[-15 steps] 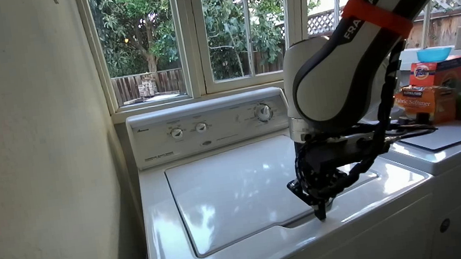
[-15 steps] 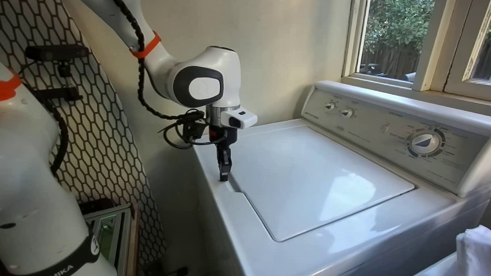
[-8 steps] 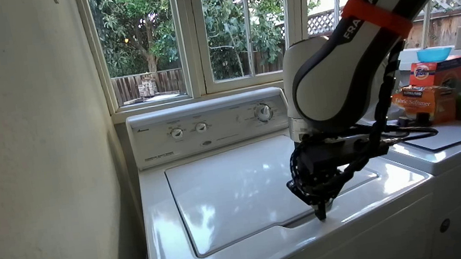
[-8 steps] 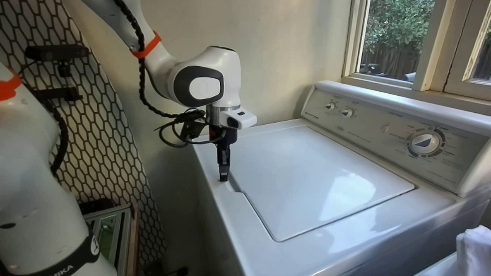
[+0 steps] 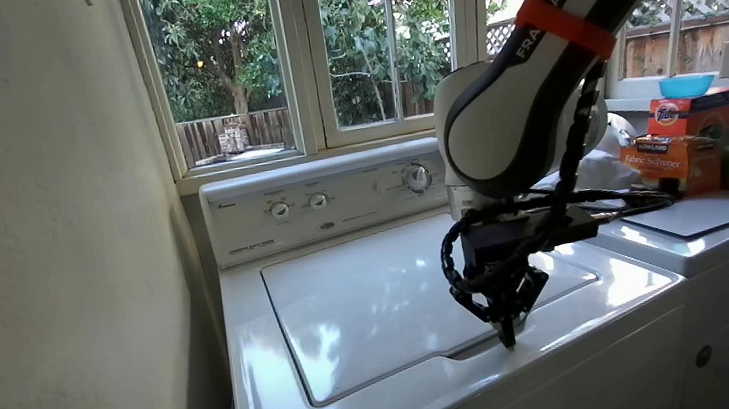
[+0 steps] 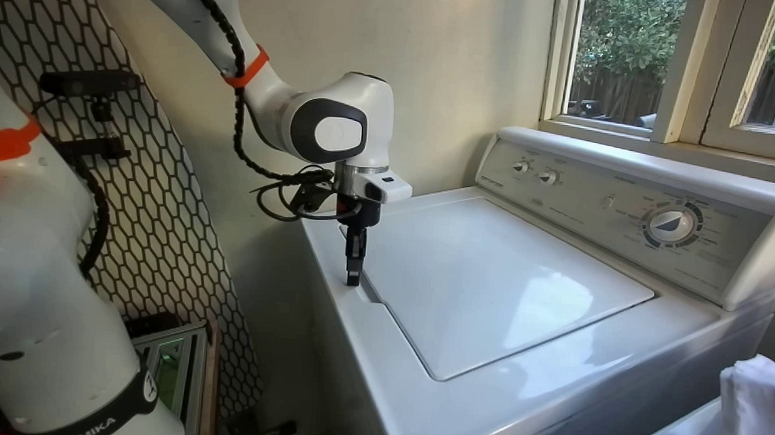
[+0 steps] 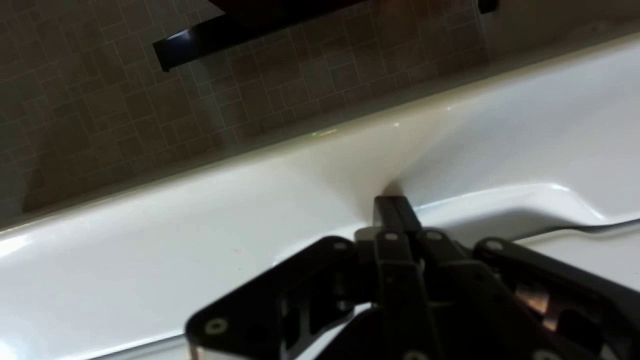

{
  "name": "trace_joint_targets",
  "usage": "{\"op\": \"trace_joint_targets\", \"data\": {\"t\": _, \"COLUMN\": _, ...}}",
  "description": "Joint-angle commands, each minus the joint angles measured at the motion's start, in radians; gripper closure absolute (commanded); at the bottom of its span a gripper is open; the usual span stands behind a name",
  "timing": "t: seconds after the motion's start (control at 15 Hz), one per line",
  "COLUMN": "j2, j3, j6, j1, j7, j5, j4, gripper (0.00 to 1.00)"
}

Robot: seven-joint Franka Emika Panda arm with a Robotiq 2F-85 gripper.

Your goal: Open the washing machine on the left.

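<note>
The white top-loading washing machine (image 5: 262,387) shows in both exterior views, also here (image 6: 484,405). Its flat lid (image 5: 364,310) lies closed; the lid also shows here (image 6: 489,281). The drum is hidden under it. My gripper (image 5: 508,340) points down at the front rim, beside the finger recess (image 5: 475,348) at the lid's front edge. In an exterior view the gripper (image 6: 353,281) is at the near end of that recess. In the wrist view my gripper (image 7: 395,207) is shut with nothing between its fingertips. The tips are at or just above the rim (image 7: 280,200), left of the recess (image 7: 525,210).
The control panel (image 5: 336,201) with knobs stands behind the lid, under the windows. A wall (image 5: 63,272) stands close beside the machine. A second white appliance (image 5: 727,234) carries an orange fabric softener box (image 5: 668,157), a red box (image 5: 690,112) and a blue bowl (image 5: 685,86).
The arm and wrist have shifted toward the wall and the back, and the wrist has turned. The fingertips stay at nearly the same spot on the front rim. The lid has not moved.
</note>
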Motion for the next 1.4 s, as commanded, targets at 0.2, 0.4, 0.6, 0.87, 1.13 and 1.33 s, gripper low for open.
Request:
{"op": "trace_joint_targets", "data": {"t": 0.2, "j2": 0.063, "j3": -0.025, "j6": 0.008, "j1": -0.014, "j7": 0.011, "j5": -0.029, "j4": 0.025, "gripper": 1.0}}
{"op": "trace_joint_targets", "data": {"t": 0.4, "j2": 0.077, "j3": -0.024, "j6": -0.012, "j1": -0.02, "j7": 0.047, "j5": -0.045, "j4": 0.046, "gripper": 1.0}}
{"op": "trace_joint_targets", "data": {"t": 0.6, "j2": 0.099, "j3": -0.031, "j6": -0.034, "j1": -0.024, "j7": 0.125, "j5": -0.059, "j4": 0.076, "gripper": 1.0}}
{"op": "trace_joint_targets", "data": {"t": 0.87, "j2": 0.128, "j3": -0.054, "j6": 0.014, "j1": -0.021, "j7": 0.165, "j5": -0.055, "j4": 0.094, "gripper": 1.0}}
{"op": "trace_joint_targets", "data": {"t": 1.13, "j2": 0.12, "j3": -0.057, "j6": 0.036, "j1": -0.009, "j7": 0.126, "j5": -0.036, "j4": 0.067, "gripper": 1.0}}
{"op": "trace_joint_targets", "data": {"t": 1.33, "j2": 0.077, "j3": -0.058, "j6": 0.048, "j1": -0.006, "j7": 0.087, "j5": -0.024, "j4": 0.028, "gripper": 1.0}}
